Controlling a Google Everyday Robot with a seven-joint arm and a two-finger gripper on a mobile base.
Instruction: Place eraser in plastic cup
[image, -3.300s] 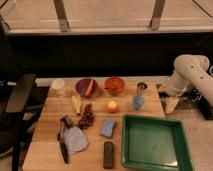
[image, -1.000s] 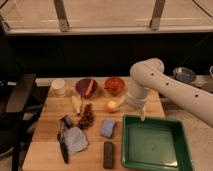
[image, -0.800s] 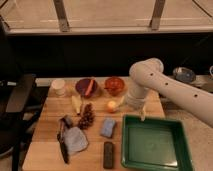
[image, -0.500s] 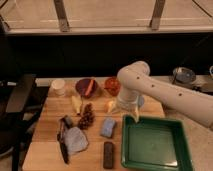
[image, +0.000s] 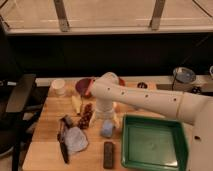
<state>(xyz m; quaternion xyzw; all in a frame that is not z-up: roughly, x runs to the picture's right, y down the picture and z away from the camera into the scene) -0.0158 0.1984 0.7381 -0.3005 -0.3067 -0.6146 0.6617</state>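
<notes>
Now, nearest the front edge of the wooden table (image: 47, 152) lies the eraser (image: 108, 154), flat, dark and untouched, just left of the green tray (image: 155, 145). Just behind it sits the light blue-grey sponge (image: 106, 130), and right above that hangs the gripper (image: 105, 119). It is spread open. The step in hand looks like the reach for the pick, apparently with nothing gripped yet. The next move calls for coming forward past the sponge, dropping onto the eraser rather than the wrong block, and squaring to its narrow width. To the left, a dark knife-like tool (image: 63, 145) and a pale crumpled bag (image: 76, 140) lie apart from it. Further back stand the white cup (image: 58, 86) and a dark red bowl (image: 84, 86). The plastic cup is nowhere in sight; the arm (image: 145, 100) likely hides it.
</notes>
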